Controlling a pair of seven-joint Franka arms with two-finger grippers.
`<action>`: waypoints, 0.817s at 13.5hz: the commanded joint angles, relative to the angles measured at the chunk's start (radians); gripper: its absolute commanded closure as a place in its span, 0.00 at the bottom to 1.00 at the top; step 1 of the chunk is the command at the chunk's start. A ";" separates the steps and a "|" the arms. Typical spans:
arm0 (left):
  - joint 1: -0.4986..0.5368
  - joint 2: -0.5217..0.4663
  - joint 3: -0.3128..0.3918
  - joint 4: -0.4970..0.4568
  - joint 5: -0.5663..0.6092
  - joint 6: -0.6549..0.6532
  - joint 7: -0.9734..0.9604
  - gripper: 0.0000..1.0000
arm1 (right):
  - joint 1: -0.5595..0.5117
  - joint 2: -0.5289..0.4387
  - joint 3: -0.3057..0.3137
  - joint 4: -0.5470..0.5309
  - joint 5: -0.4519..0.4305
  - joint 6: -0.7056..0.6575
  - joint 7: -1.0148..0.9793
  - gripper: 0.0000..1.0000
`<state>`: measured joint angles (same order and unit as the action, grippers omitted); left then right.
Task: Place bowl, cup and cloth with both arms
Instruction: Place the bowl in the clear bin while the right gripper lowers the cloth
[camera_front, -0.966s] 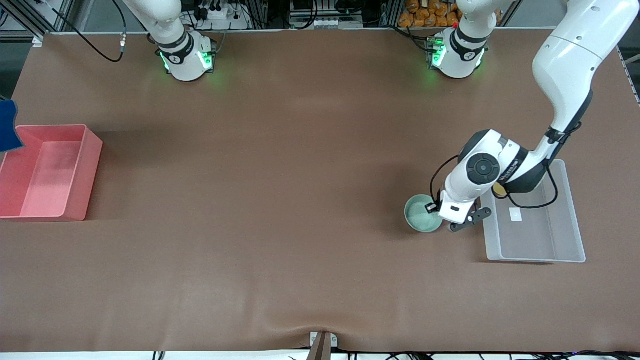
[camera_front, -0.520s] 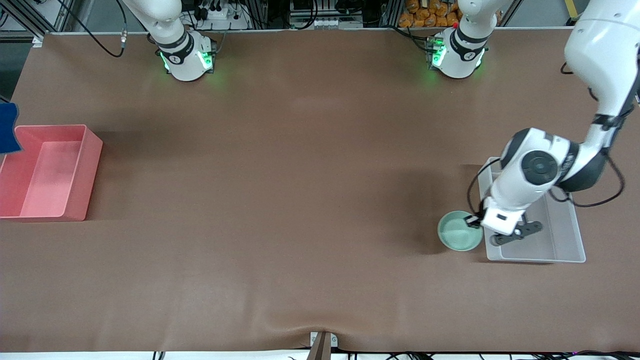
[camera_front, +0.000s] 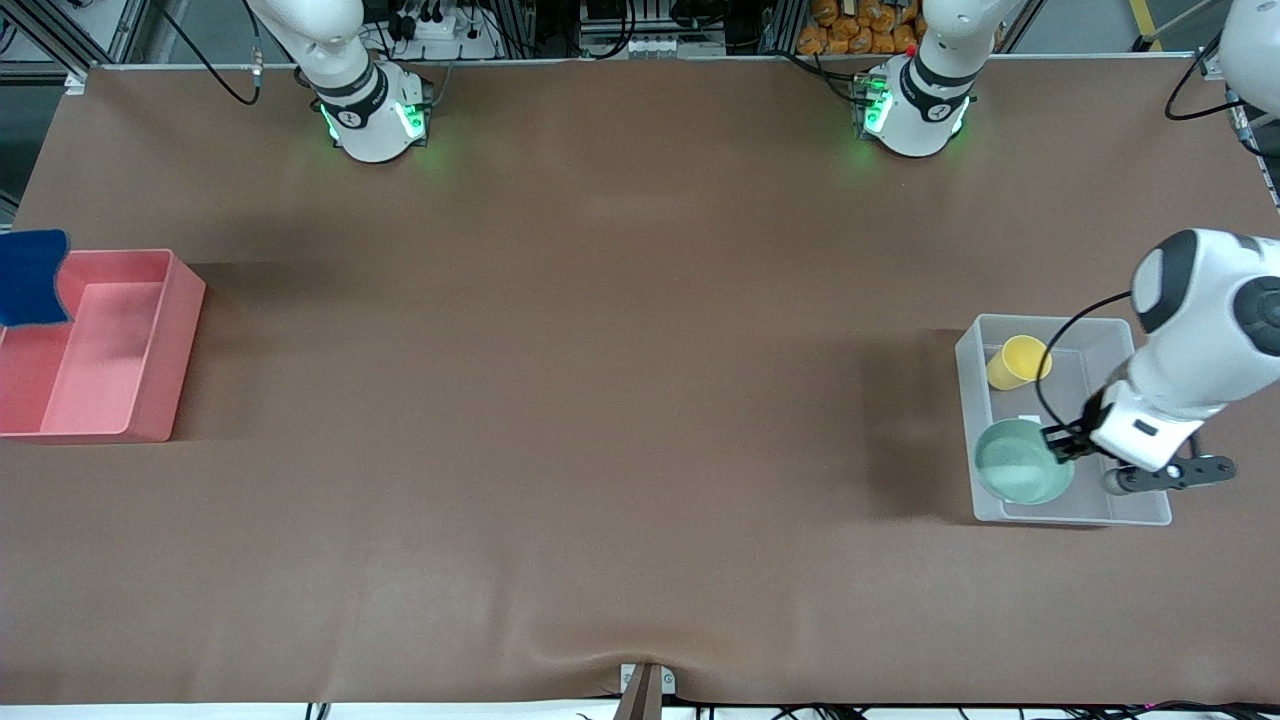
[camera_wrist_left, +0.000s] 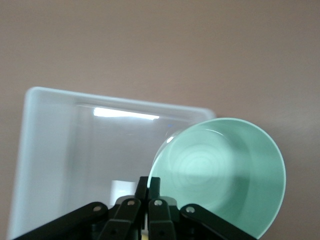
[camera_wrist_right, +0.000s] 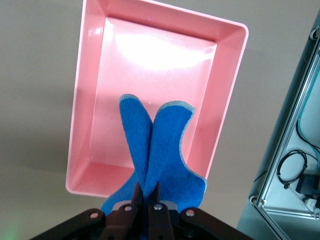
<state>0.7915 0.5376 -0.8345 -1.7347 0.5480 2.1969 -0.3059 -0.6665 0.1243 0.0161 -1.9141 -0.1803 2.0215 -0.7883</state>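
Bowl has come across fast: a second ago it hung over bare table beside the clear bin, half a second ago it was at the bin's corner, and now it is over the bin's nearer end, held up by the left gripper, whose fingers are pinched shut on the rim, as the left wrist view confirms. My read: transport is essentially done, and what's left is to lower and let go; whether the bowl already touches the bin floor I can't tell. The cup is already in the same bin, at the end farther from the front camera, clear of the bowl, so that item looks placed. At the right arm's end, the cloth has shifted in over the pink bin from its edge; the right gripper sits out of the front view, but its wrist camera shows it closed on a fold of the cloth, which hangs above the bin, not yet dropped. Risk: the bowl is held by one edge, so it may tip on release. The table is a plain brown mat with a slight ripple at the near edge. At the top, both green-lit bases, then cables and racking.
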 joint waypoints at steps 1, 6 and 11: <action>0.096 0.025 -0.017 -0.009 -0.019 -0.008 0.134 1.00 | -0.010 0.020 0.002 -0.034 0.024 0.058 -0.003 1.00; 0.144 0.134 0.001 -0.003 -0.002 0.021 0.206 1.00 | -0.007 0.118 0.002 -0.034 0.048 0.166 -0.002 1.00; 0.138 0.174 0.048 -0.011 0.040 0.075 0.222 0.93 | -0.012 0.219 0.002 -0.028 0.067 0.279 -0.002 1.00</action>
<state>0.9266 0.7131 -0.7792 -1.7478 0.5655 2.2655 -0.0963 -0.6673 0.3085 0.0147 -1.9521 -0.1330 2.2717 -0.7879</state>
